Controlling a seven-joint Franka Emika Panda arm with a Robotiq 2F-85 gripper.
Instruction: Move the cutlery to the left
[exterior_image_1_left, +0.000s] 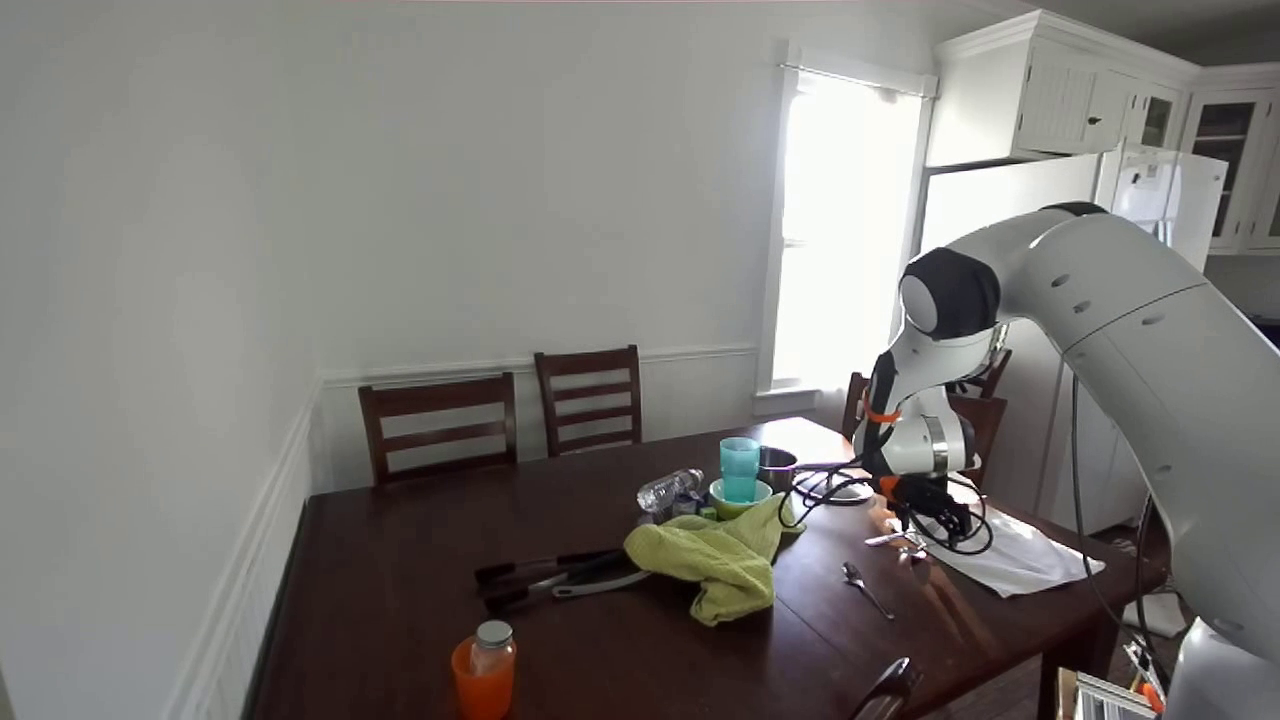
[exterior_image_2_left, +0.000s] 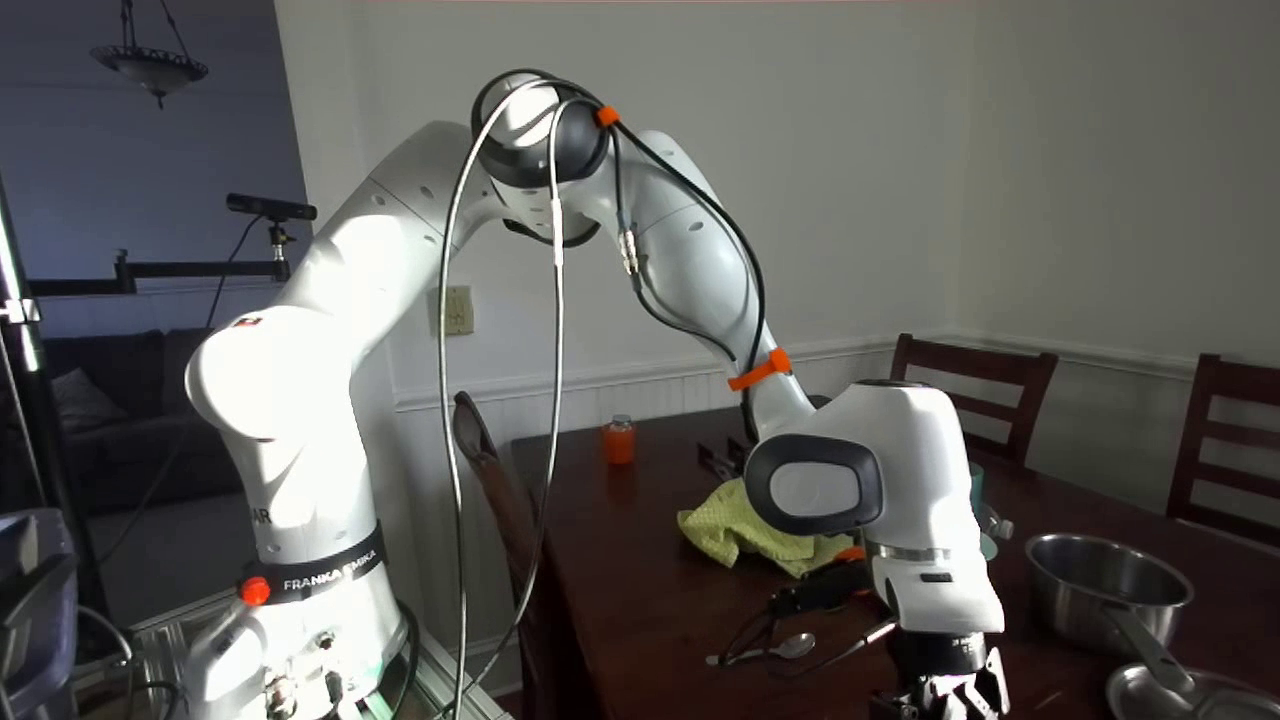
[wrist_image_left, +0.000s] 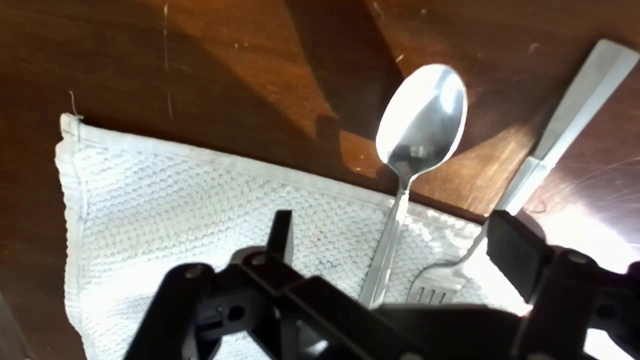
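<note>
wrist view: gripper (wrist_image_left: 397, 242), jaws parted wide. spoon (wrist_image_left: 410, 162), seen between them. fork (wrist_image_left: 525, 181), partly hidden behind one jaw.

Ample room between wide-spread jaws, with handle of spoon (wrist_image_left: 415, 150) showing inside gap; fork (wrist_image_left: 530, 175) slanting across, close beside one jaw. Low, flat passage over white cloth (wrist_image_left: 190, 210). Free strip of surface (exterior_image_1_left: 810, 590) between cloth and crumpled towel (exterior_image_1_left: 715, 555), with lone spoon (exterior_image_1_left: 870, 594) lying there. In way near towel: pot (exterior_image_2_left: 1065, 620) with jutting handle, bowl (exterior_image_1_left: 735, 511) with upright teal cup (exterior_image_1_left: 739, 470), bottle (exterior_image_1_left: 668, 490) on its side. Cable loops (exterior_image_1_left: 845, 470) hanging low near jaws. Wider stretch past towel, interrupted by dark-handled utensils (exterior_image_1_left: 592, 562) and orange cup (exterior_image_1_left: 485, 690).
</note>
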